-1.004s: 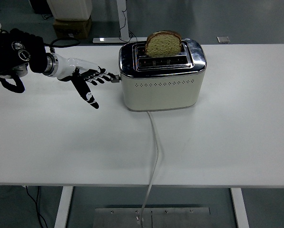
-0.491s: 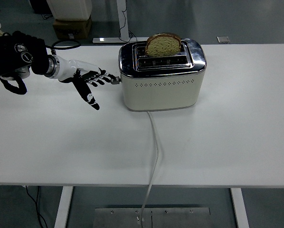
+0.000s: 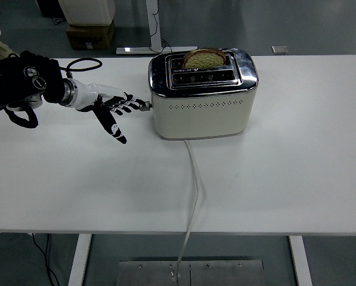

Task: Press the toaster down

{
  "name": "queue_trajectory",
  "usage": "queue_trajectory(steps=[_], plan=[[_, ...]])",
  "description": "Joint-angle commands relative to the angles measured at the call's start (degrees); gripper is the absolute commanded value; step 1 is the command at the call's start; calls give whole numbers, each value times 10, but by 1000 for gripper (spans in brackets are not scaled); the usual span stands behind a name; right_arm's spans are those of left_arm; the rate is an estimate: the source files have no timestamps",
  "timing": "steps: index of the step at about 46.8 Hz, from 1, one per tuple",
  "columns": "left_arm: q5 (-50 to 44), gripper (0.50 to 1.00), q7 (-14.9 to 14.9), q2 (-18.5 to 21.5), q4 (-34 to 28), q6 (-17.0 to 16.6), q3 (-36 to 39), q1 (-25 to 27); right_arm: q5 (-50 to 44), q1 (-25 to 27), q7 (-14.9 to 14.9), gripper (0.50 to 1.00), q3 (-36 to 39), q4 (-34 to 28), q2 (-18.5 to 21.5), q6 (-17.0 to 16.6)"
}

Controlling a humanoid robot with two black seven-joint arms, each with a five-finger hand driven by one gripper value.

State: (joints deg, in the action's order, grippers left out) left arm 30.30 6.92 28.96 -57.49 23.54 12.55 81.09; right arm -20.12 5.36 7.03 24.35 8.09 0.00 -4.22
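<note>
A cream toaster with a chrome top stands at the back middle of the white table. A slice of bread sits low in its rear slot, only the crust and upper part showing. The toaster's lever sticks out of its left end, about halfway down. My left hand reaches in from the left, fingers spread, with the fingertips resting on the lever and the thumb pointing down toward the table. The hand holds nothing. The right arm is out of view.
A white power cord runs from the toaster's front down over the table's near edge. Beyond the far edge there is a cardboard box on the floor and table legs.
The left hand has pushed downward on the lever. The lever sits lower than before and the bread has sunk deeper into the slot.
</note>
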Motion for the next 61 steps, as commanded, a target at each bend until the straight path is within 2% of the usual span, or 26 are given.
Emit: queue_trajectory(steps=[1, 13, 21, 41, 52, 61], plan=[[-1, 1000, 0, 0, 1, 0, 0, -1, 0, 0, 0, 1000, 0, 0, 0, 0], [-1, 1000, 0, 0, 11, -2, -1, -17, 0, 0, 0, 1000, 0, 0, 0, 0], [-1, 1000, 0, 0, 11, -19, -1, -30, 0, 0, 0, 1000, 0, 0, 0, 0], [-5, 1000, -1, -4, 19, -21, -1, -51, 0, 0, 0, 1000, 0, 0, 0, 0], [-14, 1000, -1, 32, 19, -21, -10, -41, 0, 0, 0, 998, 0, 0, 0, -1], [-52, 1000, -2, 64, 20, -20, -53, 5, 0, 0, 0, 1000, 0, 0, 0, 0]])
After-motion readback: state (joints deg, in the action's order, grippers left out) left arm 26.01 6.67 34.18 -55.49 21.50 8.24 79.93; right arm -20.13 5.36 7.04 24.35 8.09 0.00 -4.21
